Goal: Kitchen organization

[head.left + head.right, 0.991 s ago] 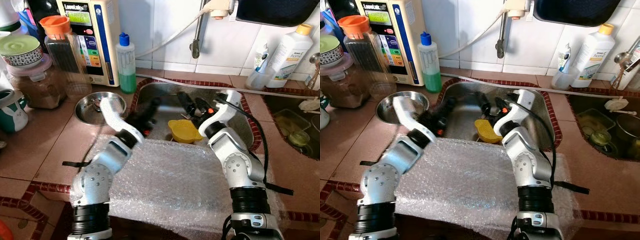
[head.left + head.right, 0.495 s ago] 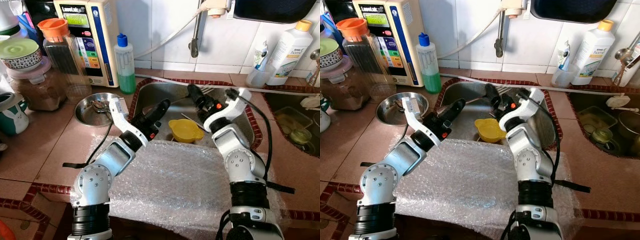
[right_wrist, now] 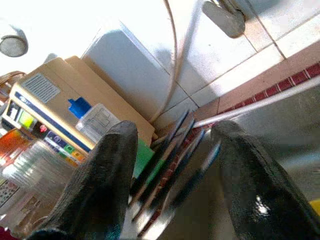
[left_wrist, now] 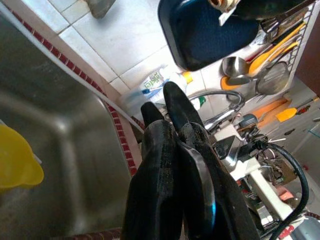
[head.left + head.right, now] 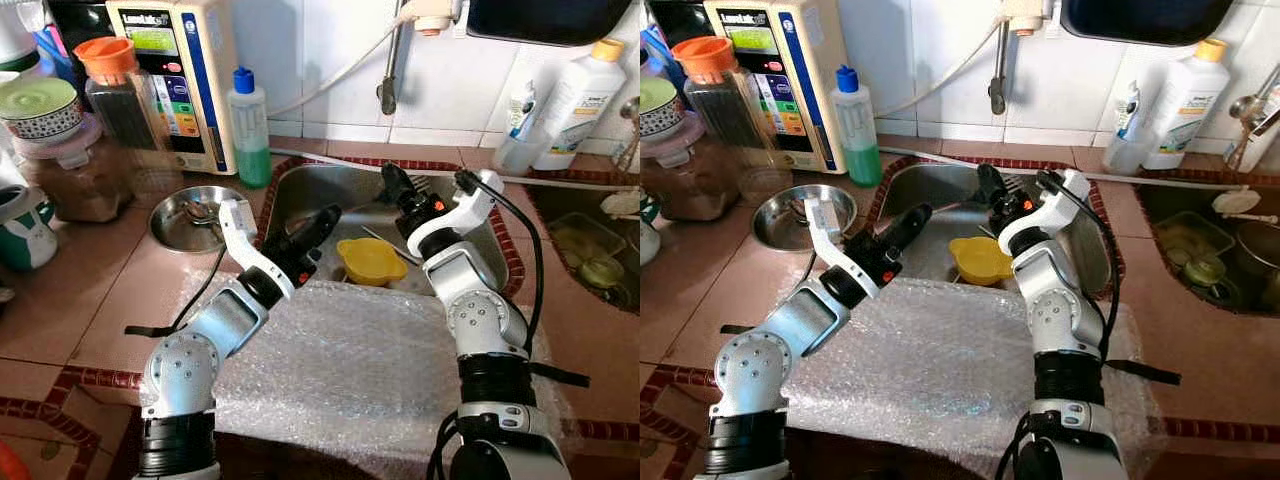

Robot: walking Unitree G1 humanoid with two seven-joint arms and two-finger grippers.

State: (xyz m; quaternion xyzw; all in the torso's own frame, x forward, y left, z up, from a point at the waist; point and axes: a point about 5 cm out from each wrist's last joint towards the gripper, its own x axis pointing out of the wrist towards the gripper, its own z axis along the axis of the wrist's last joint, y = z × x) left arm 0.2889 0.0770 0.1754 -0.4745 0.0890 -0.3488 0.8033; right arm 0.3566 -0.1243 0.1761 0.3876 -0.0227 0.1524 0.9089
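Note:
A yellow cup (image 5: pixel 370 260) lies in the steel sink (image 5: pixel 330 176). My left gripper (image 5: pixel 325 218) hangs over the sink's left front corner, just left of the cup. Its fingers (image 4: pixel 165 107) are shut on the handle of a fork. My right gripper (image 5: pixel 390 178) is raised at the back of the sink, behind the cup. In the right wrist view its fingers (image 3: pixel 107 165) stand well apart, and the blurred tines of the fork (image 3: pixel 170 150) run between them. The fork's tines (image 5: pixel 425 184) also show beside that gripper near the sink's back wall.
Bubble wrap (image 5: pixel 350 360) covers the counter in front of the sink. A steel bowl (image 5: pixel 185 215), a green soap bottle (image 5: pixel 250 125), jars (image 5: pixel 125 100) and a water unit (image 5: pixel 185 70) stand at the left. The faucet (image 5: pixel 390 90) hangs above. A second basin (image 5: pixel 590 250) lies at the right.
My right gripper has shifted slightly at the back of the sink, and the fork still shows beside it. The left arm has barely moved and stays over the sink's front left.

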